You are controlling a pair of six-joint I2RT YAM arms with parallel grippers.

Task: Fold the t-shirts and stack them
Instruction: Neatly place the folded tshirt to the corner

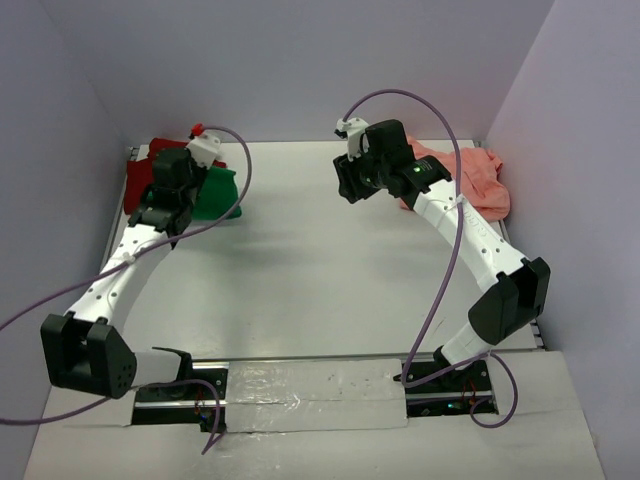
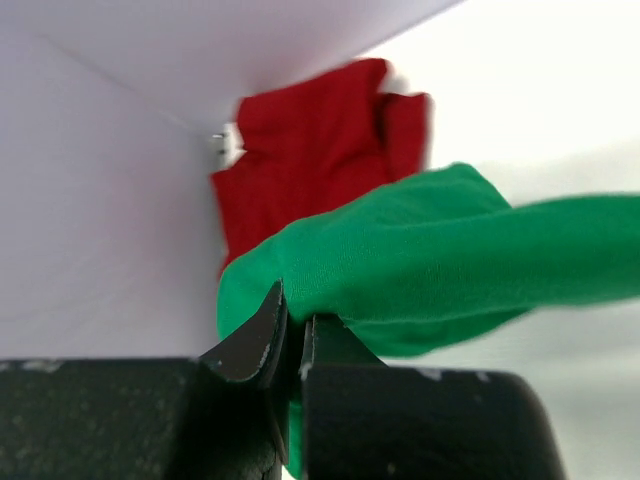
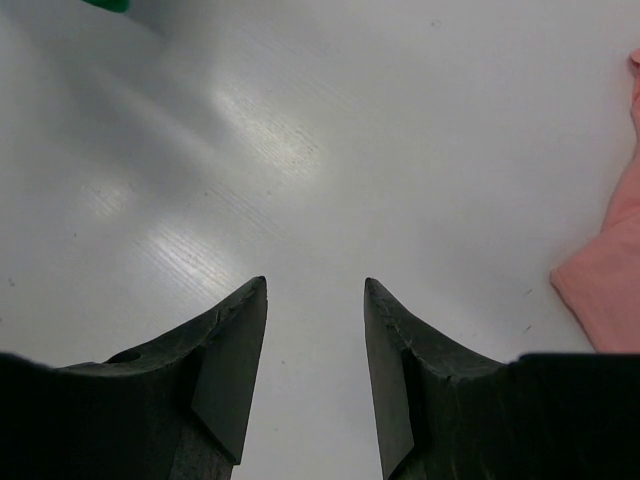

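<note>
Left gripper pinched tight on green t-shirt near far-left corner, red t-shirt just behind it, right gripper fingers parted, holding nothing, over table, pink t-shirt crumpled far right

Bright even light, soft glare on table, blurry left-wrist close-up

Left tool at far left, tight on green t-shirt; right tool right of centre, jaws apart, empty.
</note>
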